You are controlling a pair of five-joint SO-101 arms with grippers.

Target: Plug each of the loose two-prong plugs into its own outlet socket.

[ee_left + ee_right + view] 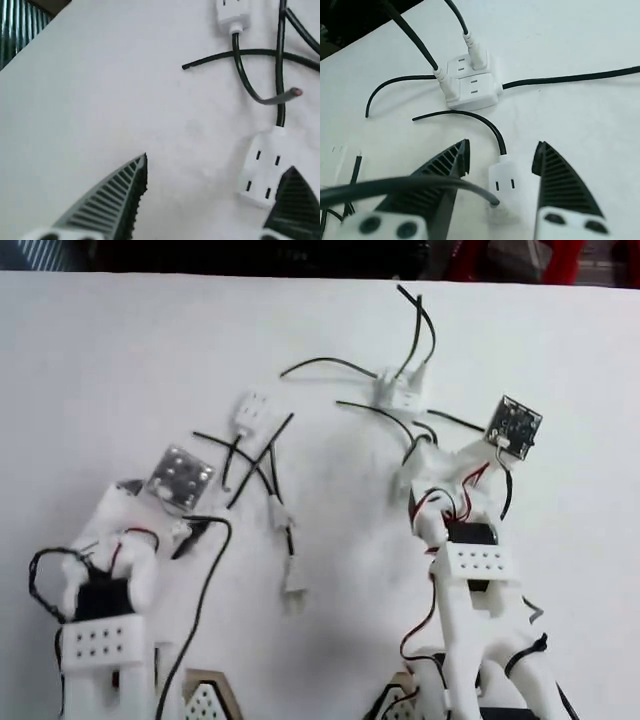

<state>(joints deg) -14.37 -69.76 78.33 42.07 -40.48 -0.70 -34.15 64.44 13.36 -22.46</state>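
White table (100, 360). Right gripper (502, 145) jaws open, straddling a small slotted cord end (502, 184); outlet block (470, 87) beyond it holds two plugs (476, 57). Left gripper (218, 163) open too, another socket block (257, 170) just beside one finger. Loose connector (293, 590) lies between the arms.

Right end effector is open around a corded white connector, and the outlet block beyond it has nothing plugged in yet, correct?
No: the right wrist view shows two plugs in the outlet block. The right end effector is open around the white connector.
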